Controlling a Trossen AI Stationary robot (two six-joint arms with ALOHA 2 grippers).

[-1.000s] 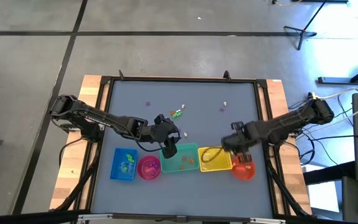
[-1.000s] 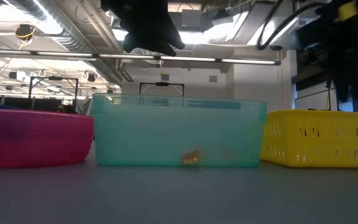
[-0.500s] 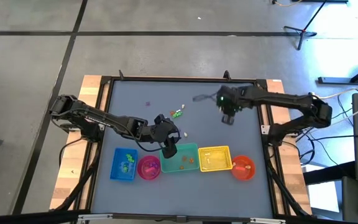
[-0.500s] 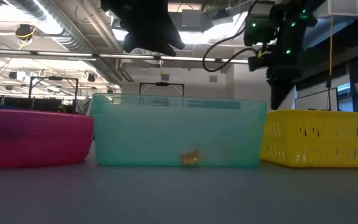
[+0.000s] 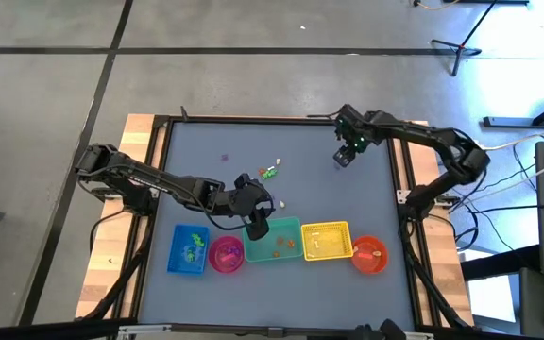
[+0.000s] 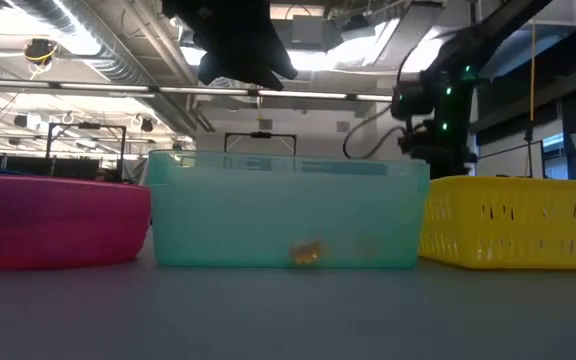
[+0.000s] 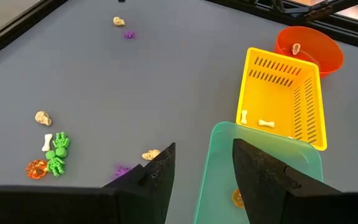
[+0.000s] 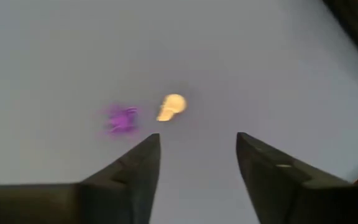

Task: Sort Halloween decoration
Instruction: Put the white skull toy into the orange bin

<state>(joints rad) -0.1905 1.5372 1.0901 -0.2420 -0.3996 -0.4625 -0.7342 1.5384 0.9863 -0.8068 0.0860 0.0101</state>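
Note:
The Halloween decoration lies as tiny trinkets on the grey table. A green, orange and white cluster (image 5: 270,171) sits mid-table, also in the left wrist view (image 7: 53,155). At the far right lie a purple trinket (image 8: 122,118) and a cream skull (image 8: 173,106). My right gripper (image 5: 345,156) hangs open above these two, fingers pointing down (image 8: 197,152). My left gripper (image 5: 256,223) hovers open over the far left rim of the teal container (image 7: 253,162), nothing between its fingers (image 7: 204,171).
Along the near edge stand a blue container (image 5: 188,250), a pink bowl (image 5: 226,254), the teal container (image 5: 277,241), a yellow basket (image 5: 327,240) and an orange bowl (image 5: 370,254), each with trinkets inside. Stray trinkets (image 7: 151,154) lie near the teal container. A raised frame (image 5: 397,151) rims the table.
My right gripper has swung from above the orange bowl at the near right toward the table's far edge, turning about as it went. It now hangs over the purple trinket and the skull. My left arm has kept still.

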